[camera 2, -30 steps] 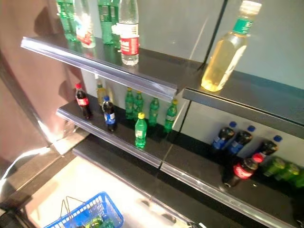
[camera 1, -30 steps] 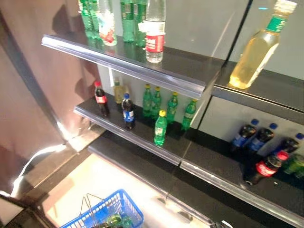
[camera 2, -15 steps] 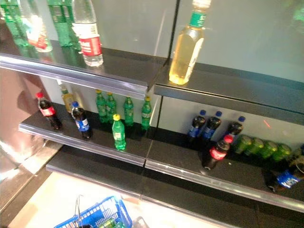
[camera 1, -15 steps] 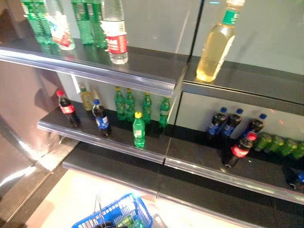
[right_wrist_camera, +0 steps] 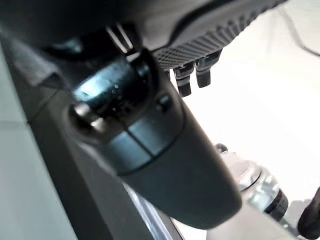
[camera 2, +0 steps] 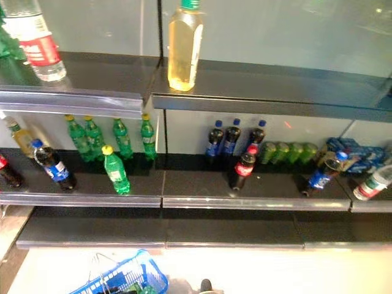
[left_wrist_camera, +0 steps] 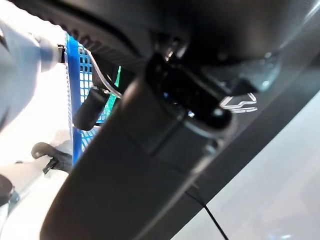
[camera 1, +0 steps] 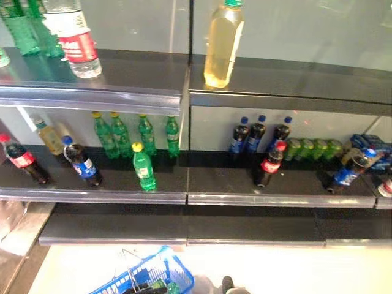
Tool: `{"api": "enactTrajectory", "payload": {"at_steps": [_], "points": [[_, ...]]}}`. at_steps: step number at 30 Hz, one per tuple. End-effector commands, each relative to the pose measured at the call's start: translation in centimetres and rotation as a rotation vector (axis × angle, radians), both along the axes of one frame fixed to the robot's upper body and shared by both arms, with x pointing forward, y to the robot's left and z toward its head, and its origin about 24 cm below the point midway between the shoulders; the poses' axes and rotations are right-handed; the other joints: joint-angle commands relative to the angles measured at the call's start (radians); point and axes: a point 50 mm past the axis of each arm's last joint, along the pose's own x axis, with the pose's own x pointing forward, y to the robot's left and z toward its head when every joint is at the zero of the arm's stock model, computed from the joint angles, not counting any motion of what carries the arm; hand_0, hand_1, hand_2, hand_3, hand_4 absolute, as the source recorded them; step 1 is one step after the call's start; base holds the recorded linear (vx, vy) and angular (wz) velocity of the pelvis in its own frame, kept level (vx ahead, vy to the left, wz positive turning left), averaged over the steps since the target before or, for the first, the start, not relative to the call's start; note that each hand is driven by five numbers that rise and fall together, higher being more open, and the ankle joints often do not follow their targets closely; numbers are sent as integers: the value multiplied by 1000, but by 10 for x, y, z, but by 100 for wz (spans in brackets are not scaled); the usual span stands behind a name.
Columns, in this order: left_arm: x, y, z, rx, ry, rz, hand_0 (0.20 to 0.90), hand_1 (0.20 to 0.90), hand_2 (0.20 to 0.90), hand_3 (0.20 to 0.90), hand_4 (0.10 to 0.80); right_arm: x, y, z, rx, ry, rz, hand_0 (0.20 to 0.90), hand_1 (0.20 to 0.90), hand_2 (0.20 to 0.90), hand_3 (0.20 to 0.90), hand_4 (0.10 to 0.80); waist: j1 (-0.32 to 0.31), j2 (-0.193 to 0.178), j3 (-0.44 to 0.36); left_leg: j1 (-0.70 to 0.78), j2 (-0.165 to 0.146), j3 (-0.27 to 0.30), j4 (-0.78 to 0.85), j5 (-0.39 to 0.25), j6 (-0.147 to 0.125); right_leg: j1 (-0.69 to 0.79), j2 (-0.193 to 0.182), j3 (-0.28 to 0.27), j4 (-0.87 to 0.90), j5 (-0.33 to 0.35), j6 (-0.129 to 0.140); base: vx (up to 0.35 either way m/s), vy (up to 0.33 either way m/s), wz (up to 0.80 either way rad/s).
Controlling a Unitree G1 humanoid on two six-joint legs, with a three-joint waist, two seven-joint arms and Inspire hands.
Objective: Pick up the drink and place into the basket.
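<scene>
Camera panned right; only left wrist shows basket (left_wrist_camera: 77,95) handle gripped.

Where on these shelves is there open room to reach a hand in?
Most room is on the top shelf, bare right of the yellow bottle. On the middle shelf, a gap lies between the front green bottle and the red-capped cola. Its right end, by the green cans, is crowded.

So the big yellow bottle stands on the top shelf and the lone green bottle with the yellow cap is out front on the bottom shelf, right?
Not quite. The big yellow bottle is on the top shelf, but the green bottle with the yellow cap stands out front on the middle shelf, not the bottom one. The left eye view shows it.
</scene>
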Motion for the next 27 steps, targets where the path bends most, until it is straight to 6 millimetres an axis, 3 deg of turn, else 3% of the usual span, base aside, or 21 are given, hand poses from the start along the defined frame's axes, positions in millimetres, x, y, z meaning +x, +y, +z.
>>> {"api": "enactTrajectory", "payload": {"at_steps": [1, 4, 8, 10, 15, 20, 24, 26, 27], "points": [[68, 13, 25, -78, -313, -3, 300, 300, 300, 200, 100, 13, -14, 6, -26, -51, 5, 900, 900, 900, 900, 800, 5, 27, 10, -30, -4, -21, 7, -20, 34, -13, -88, -89, 107, 32, 51, -121, 79, -47], [60, 15, 23, -117, -307, 34, 300, 300, 300, 200, 100, 16, -6, 3, -7, -52, 50, 900, 900, 900, 900, 800, 29, 28, -4, -56, 2, 46, 7, -8, 50, 26, -68, -192, 214, -54, 34, -236, 69, -33], [58, 7, 21, -173, -311, 67, 300, 300, 300, 200, 100, 24, -1, 2, -2, -54, 106, 900, 900, 900, 900, 800, 54, 30, -33, -76, 17, 113, 7, 11, 49, 103, -42, -278, 230, -152, 7, -173, -19, -50], [54, 5, 19, -194, -313, 100, 300, 300, 300, 200, 100, 28, 2, 2, 1, -48, 144, 900, 900, 900, 900, 800, 74, 22, -52, -76, 21, 167, 7, 21, 47, 165, -29, -332, 200, -183, -5, -130, -107, -149], [52, 0, 19, -283, -346, 154, 300, 300, 300, 200, 100, 39, 7, 1, 13, -40, 222, 900, 900, 900, 900, 800, 109, 17, -73, -86, 53, 242, 11, 53, 31, 232, 9, -421, 96, -248, -48, -113, -217, -142], [61, -11, 21, -377, -381, 124, 300, 300, 300, 200, 100, 44, 9, 1, 21, -44, 257, 900, 900, 900, 900, 800, 97, 19, -66, -101, 115, 268, 17, 110, -12, 217, 72, -410, 28, -281, -106, -87, -318, -73], [69, -18, 22, -392, -391, 106, 300, 300, 300, 200, 100, 47, 10, 2, 20, -51, 272, 900, 900, 900, 900, 800, 82, 18, -55, -117, 157, 274, 23, 159, -42, 208, 109, -392, -4, -281, -136, -76, -298, -35], [73, -23, 22, -414, -410, 110, 300, 300, 300, 200, 100, 49, 9, 2, 15, -50, 293, 900, 900, 900, 900, 800, 77, 18, -50, -116, 156, 240, 44, 164, -52, 202, 134, -369, -17, -282, -153, -72, -304, -11], [72, -27, 21, -434, -424, 137, 300, 300, 300, 200, 100, 53, 10, 3, 5, -41, 320, 900, 900, 900, 900, 800, 103, 18, -43, -154, 122, 115, 99, 138, -48, 196, 142, -324, -21, -282, -157, -22, -200, -4]]}}
